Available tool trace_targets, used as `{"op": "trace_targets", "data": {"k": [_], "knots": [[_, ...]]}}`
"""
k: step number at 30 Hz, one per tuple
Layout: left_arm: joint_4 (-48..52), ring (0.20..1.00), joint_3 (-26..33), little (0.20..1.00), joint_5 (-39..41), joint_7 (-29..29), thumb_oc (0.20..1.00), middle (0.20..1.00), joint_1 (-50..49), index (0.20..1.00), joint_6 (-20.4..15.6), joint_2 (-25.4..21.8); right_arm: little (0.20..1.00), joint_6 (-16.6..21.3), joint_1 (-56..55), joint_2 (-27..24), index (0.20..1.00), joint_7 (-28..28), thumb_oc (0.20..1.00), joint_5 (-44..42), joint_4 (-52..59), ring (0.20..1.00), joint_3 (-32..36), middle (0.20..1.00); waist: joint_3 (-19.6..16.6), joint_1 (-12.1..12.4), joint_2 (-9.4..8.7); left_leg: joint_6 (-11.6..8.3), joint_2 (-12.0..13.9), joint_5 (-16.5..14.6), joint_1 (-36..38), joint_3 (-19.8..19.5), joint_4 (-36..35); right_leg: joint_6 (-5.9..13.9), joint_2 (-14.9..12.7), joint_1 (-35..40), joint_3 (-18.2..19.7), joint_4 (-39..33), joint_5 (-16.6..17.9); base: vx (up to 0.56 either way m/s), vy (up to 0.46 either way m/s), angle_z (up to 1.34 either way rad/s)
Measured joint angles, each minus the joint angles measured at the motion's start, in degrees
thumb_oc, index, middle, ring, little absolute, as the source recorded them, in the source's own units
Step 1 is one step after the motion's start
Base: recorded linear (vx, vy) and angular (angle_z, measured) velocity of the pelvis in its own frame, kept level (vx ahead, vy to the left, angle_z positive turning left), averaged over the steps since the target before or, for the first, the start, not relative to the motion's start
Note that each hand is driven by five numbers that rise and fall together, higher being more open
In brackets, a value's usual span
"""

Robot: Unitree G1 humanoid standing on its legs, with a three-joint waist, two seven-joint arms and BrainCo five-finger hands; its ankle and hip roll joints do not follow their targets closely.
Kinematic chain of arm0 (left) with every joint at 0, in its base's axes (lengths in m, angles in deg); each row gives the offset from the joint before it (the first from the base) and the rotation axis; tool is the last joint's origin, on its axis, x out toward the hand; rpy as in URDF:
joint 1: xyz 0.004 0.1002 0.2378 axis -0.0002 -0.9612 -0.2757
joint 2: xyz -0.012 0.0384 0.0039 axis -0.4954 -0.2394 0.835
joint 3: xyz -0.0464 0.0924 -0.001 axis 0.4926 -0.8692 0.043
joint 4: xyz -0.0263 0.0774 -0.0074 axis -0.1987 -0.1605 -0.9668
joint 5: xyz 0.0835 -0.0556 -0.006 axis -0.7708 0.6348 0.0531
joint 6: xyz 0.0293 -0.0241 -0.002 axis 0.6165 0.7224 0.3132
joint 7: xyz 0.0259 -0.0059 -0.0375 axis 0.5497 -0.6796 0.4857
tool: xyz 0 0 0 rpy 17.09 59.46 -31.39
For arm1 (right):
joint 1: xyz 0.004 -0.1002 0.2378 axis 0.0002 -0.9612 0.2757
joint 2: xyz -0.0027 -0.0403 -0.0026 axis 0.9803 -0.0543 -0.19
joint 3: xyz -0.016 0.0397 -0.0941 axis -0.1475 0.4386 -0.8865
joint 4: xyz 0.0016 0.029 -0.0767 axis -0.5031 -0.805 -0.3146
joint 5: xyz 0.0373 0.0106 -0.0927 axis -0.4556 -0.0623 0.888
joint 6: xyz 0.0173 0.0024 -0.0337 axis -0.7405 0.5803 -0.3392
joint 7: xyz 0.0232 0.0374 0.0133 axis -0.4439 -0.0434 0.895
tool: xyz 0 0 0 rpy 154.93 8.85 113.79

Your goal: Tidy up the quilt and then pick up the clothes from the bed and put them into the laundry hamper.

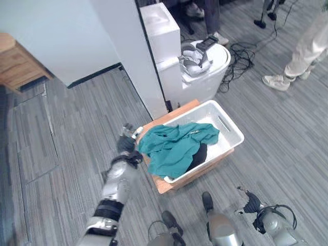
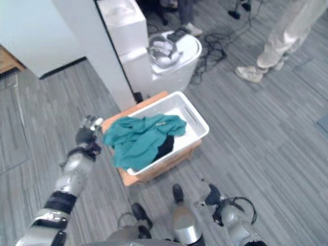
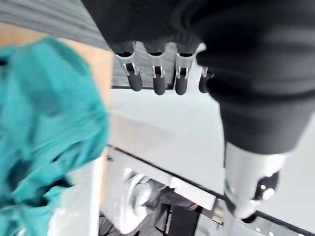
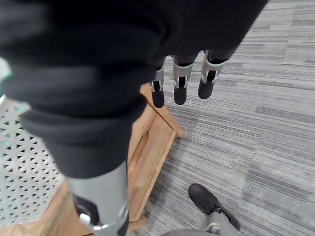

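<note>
A teal garment (image 1: 177, 146) is lying in the white laundry hamper (image 1: 231, 134), draping over its near-left rim, with a dark piece of clothing (image 1: 199, 155) showing beneath it. The hamper is sitting on a low wooden platform (image 1: 163, 184). The left hand (image 1: 126, 139) is moving quickly just beside the garment's edge, fingers (image 3: 156, 78) relaxed and holding nothing. The right hand (image 4: 179, 78) is hanging low by the platform's corner, fingers loosely extended and empty
</note>
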Motion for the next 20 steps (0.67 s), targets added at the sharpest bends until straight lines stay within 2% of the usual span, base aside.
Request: {"op": "trace_targets", "data": {"k": [3, 4, 6, 7, 9, 10, 12, 13, 14, 17, 20], "knots": [[4.8, 1.0, 1.0, 1.0, -0.5, 0.1, 1.0, 1.0, -1.8, 1.0, -3.8, -1.8, 1.0, 0.0, -1.2, 0.9, 1.0, 0.5, 1.0, -1.0, -5.0, 1.0, 0.5, 1.0, -2.9, 2.0, 0.06, -0.05, 0.0, 0.2, 0.0, -0.6, 0.0, -0.22, 0.0, 0.4, -0.6, 0.0, -0.1, 0.03, 0.004, 0.15], [4.5, 1.0, 3.9, 1.0, -0.5, -0.2, 1.0, 1.0, -4.5, 1.0, -4.7, -2.2, 1.0, 1.1, 0.5, 3.2, 1.0, 1.1, 1.0, -4.2, -10.5, 1.0, 1.0, 1.0, -3.7, 1.7, -0.66, -0.07, 0.1, 0.2, 1.3, -1.3, 0.0, -0.48, 0.1, 1.9, -1.3, 0.3, 0.1, 0.05, 0.003, 0.14], [-1.0, 1.0, 4.7, 1.0, -0.4, 0.0, 1.0, 1.0, -5.7, 1.0, -4.9, -2.3, 1.0, 1.0, 0.7, 4.7, 1.0, 1.5, 1.0, -7.3, -15.5, 1.0, 0.6, 1.0, -6.6, 2.0, -1.21, -0.06, 0.4, 0.1, 1.9, -1.6, 0.0, -0.41, 0.3, 2.6, -1.5, 0.0, -0.4, 0.02, 0.028, 0.12], [-3.6, 1.0, 4.7, 1.0, -0.7, -0.8, 1.0, 1.0, -7.6, 1.0, -5.0, -2.9, 1.0, 1.1, 0.9, 4.9, 1.0, 1.3, 1.0, -7.9, -16.4, 1.0, 0.4, 1.0, -7.1, 2.9, -1.37, -0.34, 0.4, -0.1, 1.9, -1.8, 0.0, -0.48, 0.3, 3.1, -2.1, 0.0, -0.5, 0.0, 0.0, 0.0], [-9.4, 1.0, 4.7, 1.0, -1.8, -3.5, 1.0, 1.0, -12.4, 1.0, -2.4, -4.4, 1.0, 1.4, 0.7, 4.8, 1.0, 0.4, 1.0, -9.5, -17.9, 1.0, 0.2, 1.0, -9.1, 2.7, -2.0, -0.18, 0.6, -0.1, 2.8, -1.6, 0.0, -0.4, 0.5, 3.6, -1.7, 0.0, -0.8, -0.02, 0.051, -0.03], [-16.9, 1.0, 3.9, 1.0, -3.2, -7.1, 1.0, 1.0, -19.0, 1.0, -1.9, -3.5, 1.0, 1.5, 0.8, 4.5, 1.0, -0.8, 1.0, -9.9, -18.2, 1.0, 0.2, 1.0, -9.7, 4.5, -2.82, -0.46, 0.6, -0.4, 3.0, -1.8, 0.0, -0.28, 0.5, 4.1, -2.1, 0.0, -1.2, -0.03, 0.09, 0.06], [-28.0, 1.0, 3.5, 1.0, -6.7, -8.6, 1.0, 1.0, -21.9, 1.0, 0.4, -1.1, 1.0, 2.2, 1.0, 4.5, 1.0, -1.7, 1.0, -11.0, -19.8, 1.0, 0.3, 1.0, -11.2, 4.6, -3.18, -0.37, 0.5, -0.4, 3.0, -1.9, 0.0, -0.34, 0.4, 4.1, -2.2, -0.1, -1.3, -0.02, 0.044, 0.1], [-37.3, 1.0, 3.7, 1.0, -9.6, -9.3, 1.0, 1.0, -24.8, 1.0, 1.8, 1.2, 1.0, 2.1, 1.6, 4.8, 1.0, -2.6, 1.0, -11.3, -20.3, 1.0, -0.6, 1.0, -11.6, 5.2, -4.18, -0.26, 0.5, -0.4, 3.0, -2.4, 0.0, -0.48, 0.4, 4.2, -2.6, -0.1, -1.4, -0.01, 0.048, 0.18], [-42.1, 1.0, 4.4, 1.0, -10.6, -9.2, 1.0, 1.0, -26.2, 1.0, 3.3, 2.7, 1.0, 2.3, 1.8, 4.9, 1.0, -3.0, 1.0, -11.7, -20.3, 1.0, -1.4, 1.0, -11.8, 5.0, -4.88, -0.1, 0.4, -0.2, 2.9, -2.9, 0.0, -0.54, 0.4, 4.1, -2.8, -0.1, -1.5, 0.0, 0.037, 0.28], [-49.0, 1.0, 6.2, 1.0, -11.8, -11.1, 1.0, 1.0, -31.5, 1.0, 6.3, 7.6, 1.0, 3.0, 2.6, 6.2, 1.0, -3.7, 1.0, -12.1, -21.1, 1.0, -1.6, 1.0, -12.1, 7.9, -6.56, -0.05, 0.3, 0.0, 2.7, -3.6, 0.0, -0.84, 0.2, 4.4, -3.6, 0.0, -2.0, 0.01, 0.072, 0.18], [-53.4, 1.0, 6.9, 1.0, -12.6, -11.9, 1.0, 1.0, -31.6, 1.0, 6.3, 9.1, 1.0, 3.3, 4.1, 7.1, 1.0, -4.2, 1.0, -13.6, -23.0, 1.0, -1.6, 1.0, -12.4, 8.4, -6.82, -0.07, 0.2, -0.1, 2.4, -4.1, 0.0, -0.82, 0.1, 4.6, -3.9, -0.1, -2.0, 0.02, 0.055, 0.1]]}}
